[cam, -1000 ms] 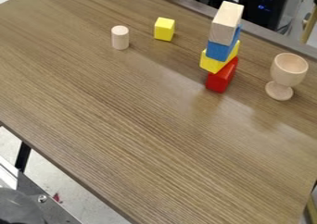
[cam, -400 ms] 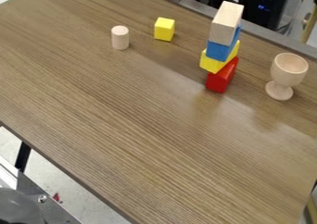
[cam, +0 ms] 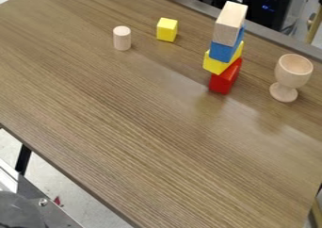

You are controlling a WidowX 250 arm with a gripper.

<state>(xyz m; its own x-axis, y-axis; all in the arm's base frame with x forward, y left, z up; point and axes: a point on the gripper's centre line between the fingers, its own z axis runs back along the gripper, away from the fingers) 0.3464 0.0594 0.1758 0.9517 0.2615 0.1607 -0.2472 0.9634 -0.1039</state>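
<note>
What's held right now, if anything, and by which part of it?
That cannot be told; the block tower, lone yellow block, wooden cylinder and wooden goblet all stand ungripped on the table.

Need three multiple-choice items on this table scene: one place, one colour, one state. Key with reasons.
1. In the picture, the goblet is:
A) left of the stack
B) right of the stack
C) on top of the stack

2. The bottom block is:
A) red
B) blue
C) yellow

3. The cylinder is:
A) on its side
B) inside the goblet
C) upright

B: the goblet stands past the stack's right side.
A: its visible faces are red.
C: its round end faces up.
</note>
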